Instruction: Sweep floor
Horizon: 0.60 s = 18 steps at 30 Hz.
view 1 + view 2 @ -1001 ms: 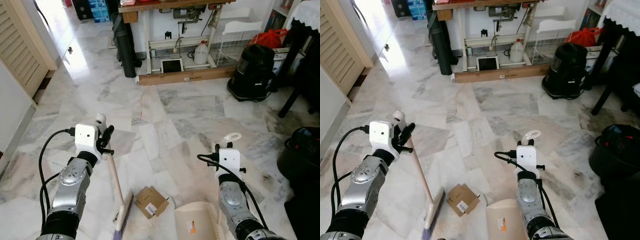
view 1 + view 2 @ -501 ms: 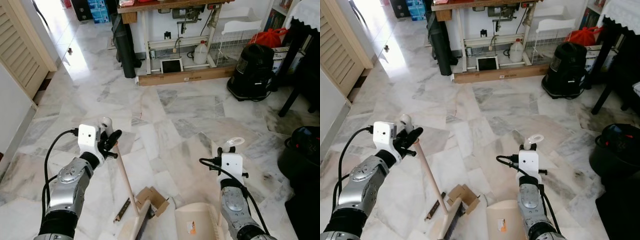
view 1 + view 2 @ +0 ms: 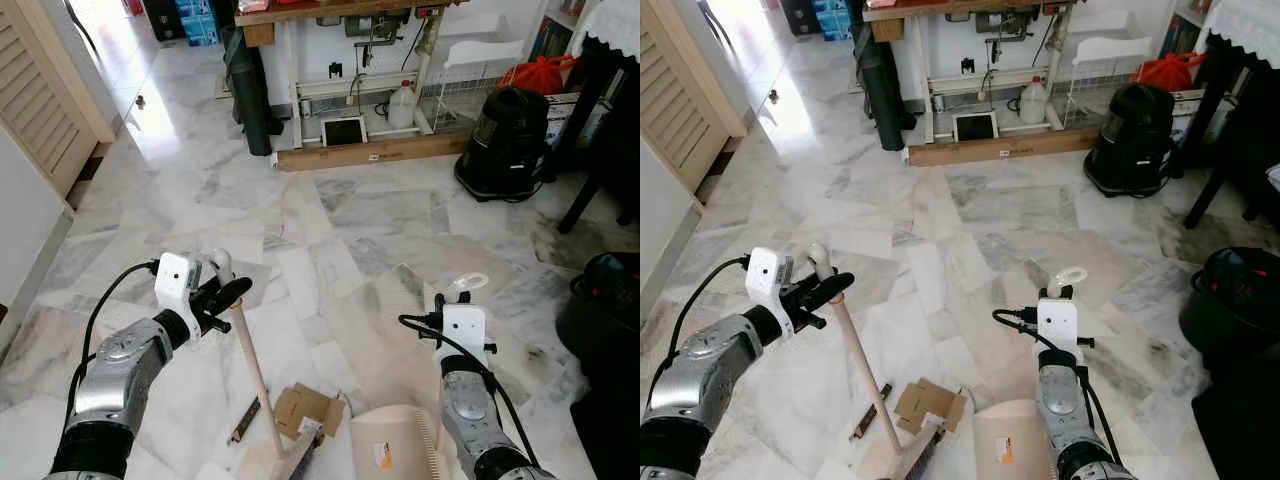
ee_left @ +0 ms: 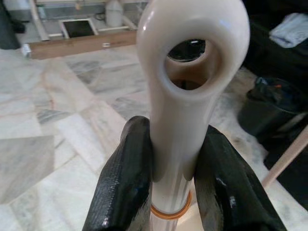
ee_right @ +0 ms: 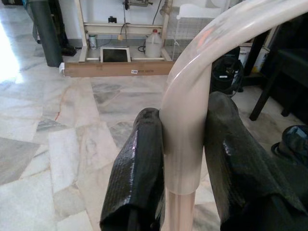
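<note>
Broom (image 3: 256, 375) handle is pinched near its looped top between the two fingers of the left claw (image 4: 173, 159), slanting down from it to the bristle head on the marble floor (image 3: 330, 215), touching a flattened cardboard box (image 3: 305, 410). Right claw (image 5: 185, 154) is pressed onto the dustpan handle (image 5: 185, 130), the cream dustpan (image 3: 392, 445) resting below it, just beside the box.

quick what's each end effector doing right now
Left end effector: closed on the cream plastic broom handle.
Right end effector: closed on the cream plastic dustpan handle.
</note>
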{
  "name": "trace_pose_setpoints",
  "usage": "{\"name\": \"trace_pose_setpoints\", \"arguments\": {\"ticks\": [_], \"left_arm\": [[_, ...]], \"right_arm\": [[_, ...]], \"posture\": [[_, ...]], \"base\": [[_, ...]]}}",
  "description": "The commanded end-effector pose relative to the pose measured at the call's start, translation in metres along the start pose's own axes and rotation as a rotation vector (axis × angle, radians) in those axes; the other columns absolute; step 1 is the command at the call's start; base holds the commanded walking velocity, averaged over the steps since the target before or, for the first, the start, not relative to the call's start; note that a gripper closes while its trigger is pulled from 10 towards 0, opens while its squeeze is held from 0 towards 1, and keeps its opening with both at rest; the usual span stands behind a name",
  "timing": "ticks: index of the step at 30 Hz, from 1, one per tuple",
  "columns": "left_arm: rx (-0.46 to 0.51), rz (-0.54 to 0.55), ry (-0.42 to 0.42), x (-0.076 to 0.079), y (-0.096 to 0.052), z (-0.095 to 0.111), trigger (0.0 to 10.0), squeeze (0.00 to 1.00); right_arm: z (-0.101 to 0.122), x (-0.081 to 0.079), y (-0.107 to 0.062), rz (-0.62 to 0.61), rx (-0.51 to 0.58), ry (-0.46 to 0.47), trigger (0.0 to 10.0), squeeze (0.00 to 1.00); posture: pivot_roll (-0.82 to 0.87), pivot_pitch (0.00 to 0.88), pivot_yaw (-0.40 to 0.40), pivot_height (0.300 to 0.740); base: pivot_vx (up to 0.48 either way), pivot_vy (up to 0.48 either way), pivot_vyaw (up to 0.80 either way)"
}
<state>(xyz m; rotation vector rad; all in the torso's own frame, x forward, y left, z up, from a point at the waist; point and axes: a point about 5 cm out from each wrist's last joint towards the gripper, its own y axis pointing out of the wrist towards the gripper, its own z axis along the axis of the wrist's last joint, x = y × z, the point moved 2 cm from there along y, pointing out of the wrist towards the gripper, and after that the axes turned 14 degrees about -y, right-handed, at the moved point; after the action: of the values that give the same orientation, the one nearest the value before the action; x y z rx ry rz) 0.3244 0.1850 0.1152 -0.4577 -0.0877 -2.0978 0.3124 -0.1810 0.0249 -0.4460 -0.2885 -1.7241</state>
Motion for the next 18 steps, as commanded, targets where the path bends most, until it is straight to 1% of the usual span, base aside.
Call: {"name": "trace_pose_setpoints", "arguments": {"ticks": [1,4,10,14,15,16,17,18], "left_arm": [[0.022,-0.034,-0.031,0.003,-0.001,0.009,10.0,0.0],[0.042,-0.055,-0.069,0.006,0.0,0.012,10.0,0.0],[0.026,-0.125,-0.119,0.017,0.001,0.012,10.0,0.0],[0.035,-0.125,-0.114,0.017,-0.002,0.017,10.0,0.0],[0.039,-0.06,-0.012,0.008,-0.003,0.022,10.0,0.0],[0.045,-0.012,0.037,0.002,-0.003,0.026,10.0,0.0],[0.045,-0.012,0.037,0.002,-0.003,0.026,10.0,0.0],[0.049,0.019,0.067,-0.002,-0.003,0.028,10.0,0.0]], "right_arm": [[-0.004,-0.007,-0.003,0.03,-0.029,-0.006,10.0,0.0],[-0.005,-0.006,-0.003,0.03,-0.032,-0.006,10.0,0.0],[-0.005,-0.006,-0.002,0.032,-0.037,-0.003,10.0,0.0],[-0.005,-0.006,-0.002,0.034,-0.037,-0.003,10.0,0.0],[-0.004,-0.006,-0.001,0.034,-0.035,-0.001,10.0,0.0],[-0.003,-0.005,0.0,0.034,-0.034,0.0,10.0,0.0],[-0.003,-0.005,0.0,0.034,-0.034,0.0,10.0,0.0],[-0.003,-0.005,0.0,0.033,-0.034,0.001,10.0,0.0]], "posture": [[0.17,0.047,0.106,0.74],[0.17,0.051,0.104,0.74],[0.17,0.057,0.1,0.74],[0.17,0.057,0.098,0.74],[0.17,0.058,0.097,0.74],[0.17,0.059,0.096,0.74],[0.17,0.059,0.096,0.74],[0.17,0.059,0.096,0.74]], "base": [[0.0,0.0,0.0],[0.0,0.0,0.0],[0.0,0.0,0.0],[0.0,0.0,0.0],[0.0,0.0,0.0],[0.0,0.0,0.0],[0.0,0.0,0.0],[0.0,0.0,0.0]]}}
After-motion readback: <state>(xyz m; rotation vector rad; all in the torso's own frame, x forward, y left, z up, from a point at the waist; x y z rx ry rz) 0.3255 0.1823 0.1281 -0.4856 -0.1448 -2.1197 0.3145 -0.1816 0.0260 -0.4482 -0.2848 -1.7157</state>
